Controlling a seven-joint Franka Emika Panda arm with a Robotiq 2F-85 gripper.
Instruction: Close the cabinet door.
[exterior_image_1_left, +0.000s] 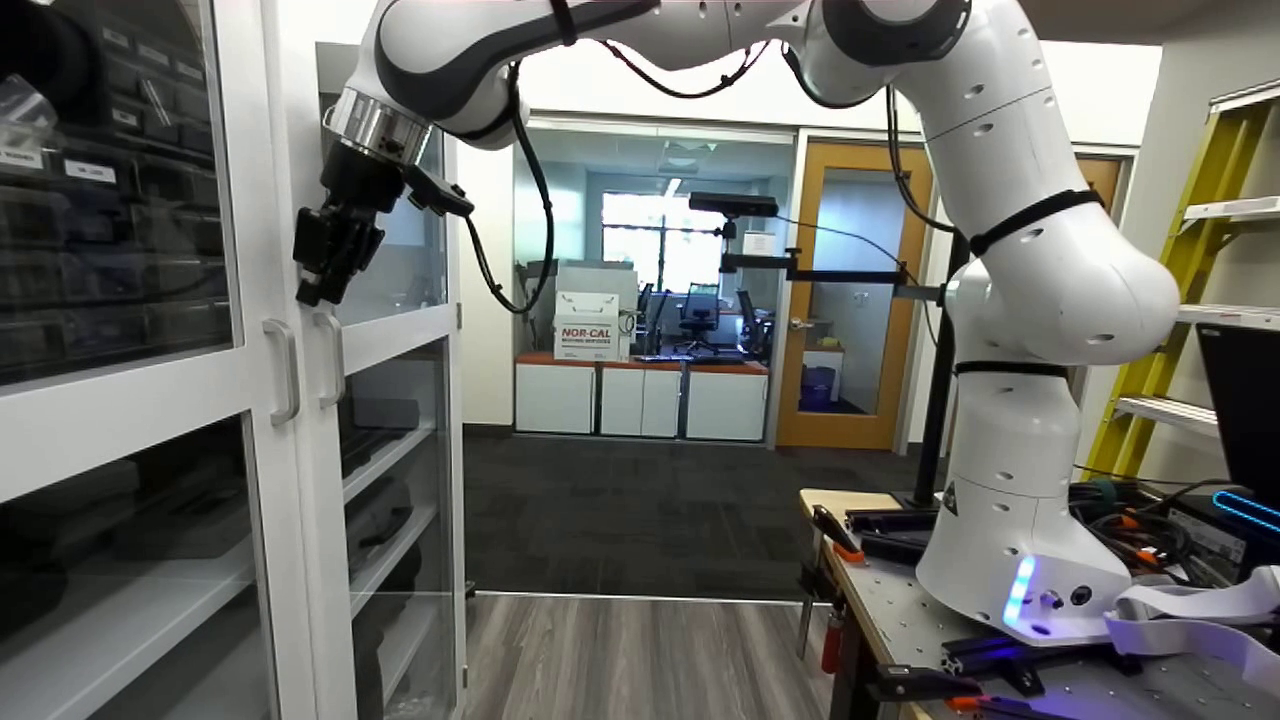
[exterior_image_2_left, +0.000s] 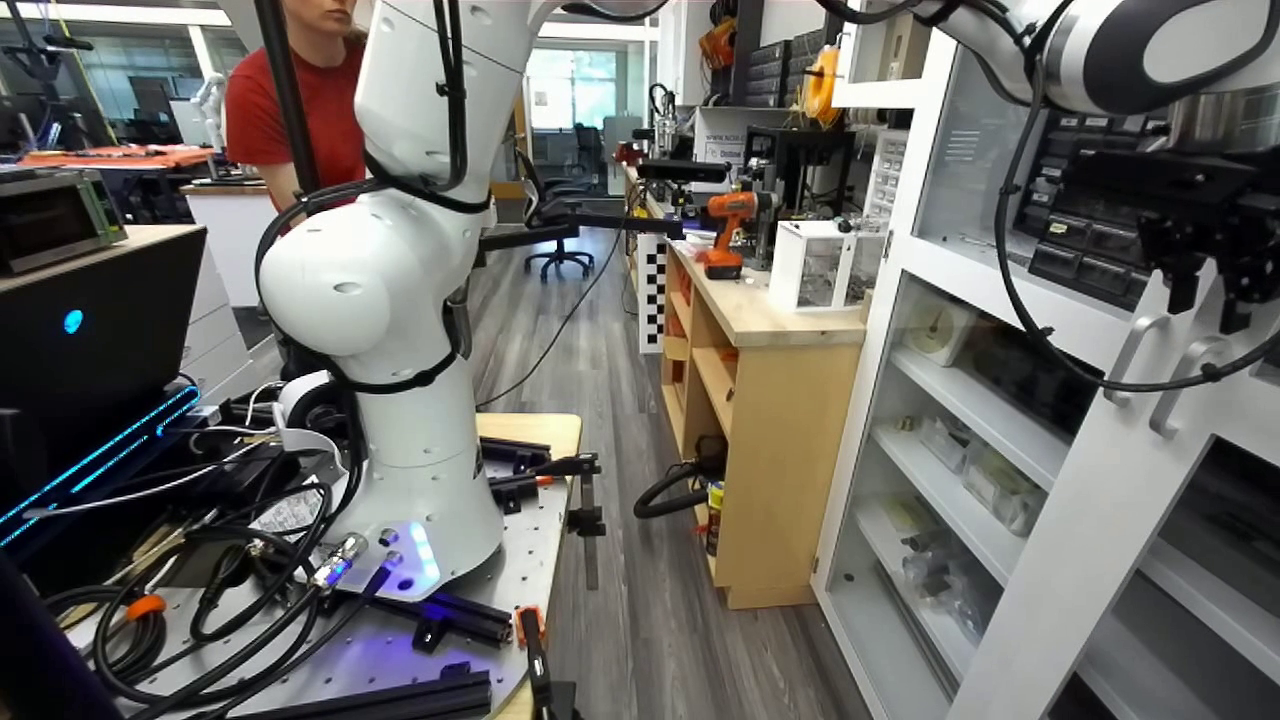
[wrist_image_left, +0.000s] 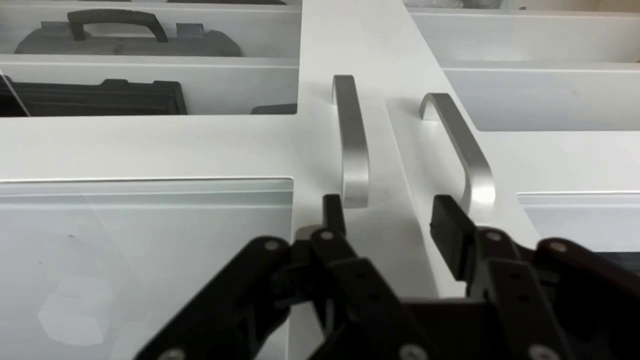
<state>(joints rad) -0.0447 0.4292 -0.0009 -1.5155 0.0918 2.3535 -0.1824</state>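
2 tall, narrow clear-glass cabinet doors (exterior_image_1_left: 300, 450) in white frames stand side by side, across from the grey perforated-metal bench (exterior_image_1_left: 905, 615), and look flush where they meet; which 1 the task means, I cannot tell; the black jointed fingers (wrist_image_left: 452, 237) are spread, gripping nothing, near the 2 silver bar-shaped metal handles (wrist_image_left: 354, 145); contact is unclear; I judge the closing step finished or nearly so; the next move calls for a light push if any gap remains, otherwise a slow retreat clear of both handles.
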